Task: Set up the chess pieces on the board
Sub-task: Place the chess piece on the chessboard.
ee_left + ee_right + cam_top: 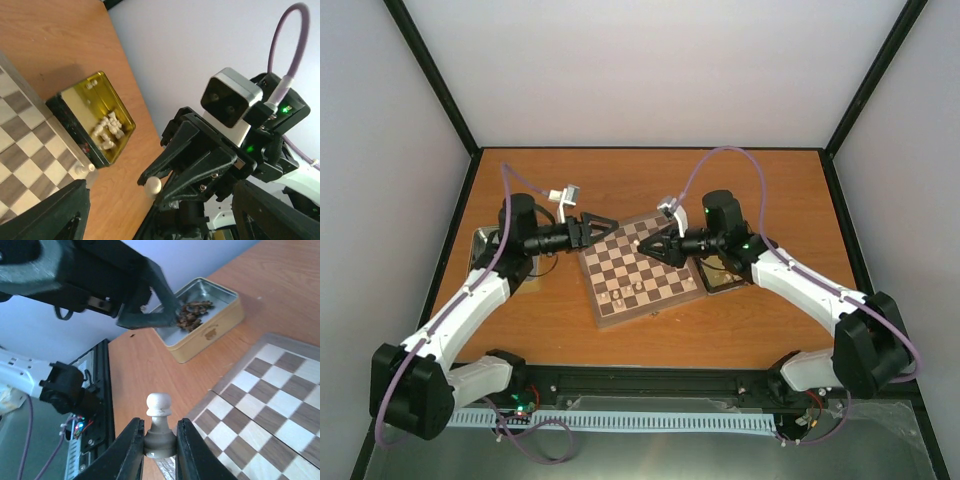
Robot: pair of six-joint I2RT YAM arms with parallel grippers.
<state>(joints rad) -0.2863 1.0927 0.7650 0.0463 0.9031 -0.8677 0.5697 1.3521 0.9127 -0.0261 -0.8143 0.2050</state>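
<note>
**Ana:** What did the overhead camera show?

**Ben:** The board lay skewed in the middle of the tabletop, with a few cream pieces standing along its near edge. The left claw hung at the board's far left corner. The right claw was over its far squares, and the two were near each other.

**Ana:** And the left wrist?

**Ben:** Its own claw was spread wide, with nothing in it. Opposite, the right claw pinched a cream pawn. A gold tin of loose cream pieces sat against the board's border.

**Ana:** The right wrist?

**Ben:** Its fingers were clenched on the pawn's lower body, head pointing sideways, by the board's corner. It was well above the tabletop. Farther off, beyond the left claw, was a second tin of dark pieces.

**Ana:** What could have gone wrong?

**Ben:** In my judgement, three things. The pawn's base was narrow, so letting go while it was tilted or short of the square would topple it. The claws were close enough to bump if both moved inward. A low sweep could knock over the pieces already standing.

**Ana:** And the surroundings?

**Ben:** The tabletop was smooth orange-brown wood. Plain pale walls stood on three sides, with black strips at the corners.
</note>
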